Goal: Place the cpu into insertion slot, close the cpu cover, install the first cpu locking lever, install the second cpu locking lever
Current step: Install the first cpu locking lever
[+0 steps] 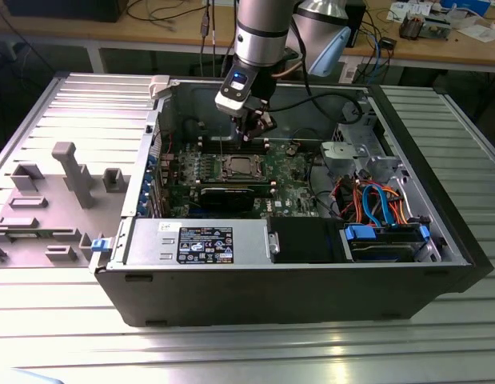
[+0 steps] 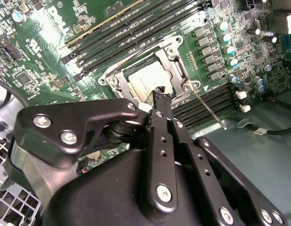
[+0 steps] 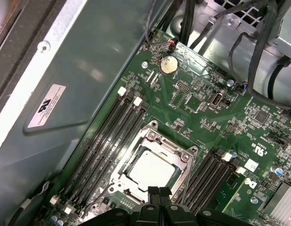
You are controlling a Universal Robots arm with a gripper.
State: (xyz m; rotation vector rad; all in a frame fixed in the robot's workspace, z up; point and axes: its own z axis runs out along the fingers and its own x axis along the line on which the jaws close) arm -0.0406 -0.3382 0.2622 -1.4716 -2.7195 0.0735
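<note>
One closed hand [image 3: 159, 191] hangs over the cpu [image 3: 152, 169] inside the cpu cover [image 3: 160, 142]

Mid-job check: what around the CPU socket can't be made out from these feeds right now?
Both wrist views: the pincer hides the cpu cover edge nearest it, so that side's latching is unseen.
Second wrist view: whether the pincer tip touches the cpu or hovers above it is unclear.
Exterior view: the insertion slot is too small to judge whether it is locked down.
</note>
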